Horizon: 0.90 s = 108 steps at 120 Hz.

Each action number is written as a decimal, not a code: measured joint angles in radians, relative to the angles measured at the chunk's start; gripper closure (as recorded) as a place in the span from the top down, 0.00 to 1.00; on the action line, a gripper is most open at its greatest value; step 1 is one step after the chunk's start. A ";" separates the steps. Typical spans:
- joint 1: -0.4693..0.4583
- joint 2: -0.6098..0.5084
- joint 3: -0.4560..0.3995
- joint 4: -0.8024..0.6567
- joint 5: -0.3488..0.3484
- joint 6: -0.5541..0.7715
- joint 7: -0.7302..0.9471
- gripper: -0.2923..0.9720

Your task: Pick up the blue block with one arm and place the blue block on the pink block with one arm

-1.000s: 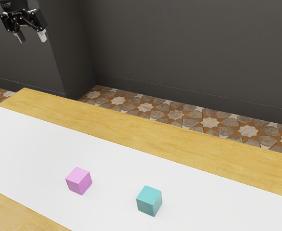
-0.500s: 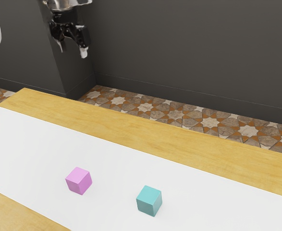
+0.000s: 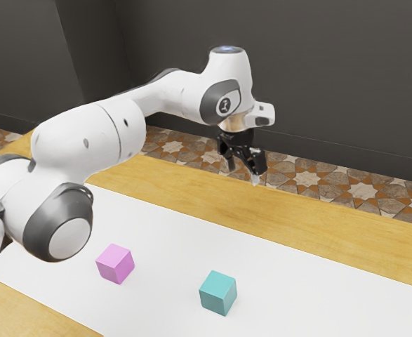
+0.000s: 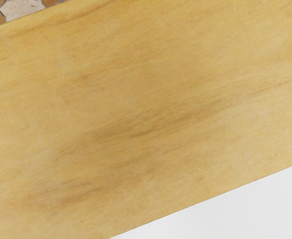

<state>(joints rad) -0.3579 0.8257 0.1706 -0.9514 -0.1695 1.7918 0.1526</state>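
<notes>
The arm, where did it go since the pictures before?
The arm swung from the exterior view's upper left toward its right and lower; its jaws hang open and empty over the table's wooden strip. Nothing was grasped. The pink block and blue block stayed put.

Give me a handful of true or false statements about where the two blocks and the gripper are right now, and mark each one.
1. The blue block sits on the white mat. True.
2. The gripper is shut on the blue block. False: it is open and empty, up above the table's far wooden strip.
3. The blue block is stacked on the pink block. False: the two lie apart on the white mat, not touching.
4. The pink block lies toward the exterior view's left of the blue block. True.
</notes>
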 joint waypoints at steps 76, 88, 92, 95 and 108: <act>-0.103 -0.189 0.003 -0.593 0.044 0.377 -0.205 0.75; -0.097 -0.213 0.004 -0.633 0.050 0.407 -0.211 0.75; -0.095 -0.219 0.004 -0.645 0.051 0.414 -0.213 0.75; -0.093 -0.225 0.004 -0.656 0.053 0.420 -0.214 0.75; -0.055 -0.304 -0.018 -0.784 0.074 0.474 -0.220 0.75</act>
<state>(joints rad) -0.4129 0.5217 0.1528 -1.7357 -0.0952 2.2662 -0.0674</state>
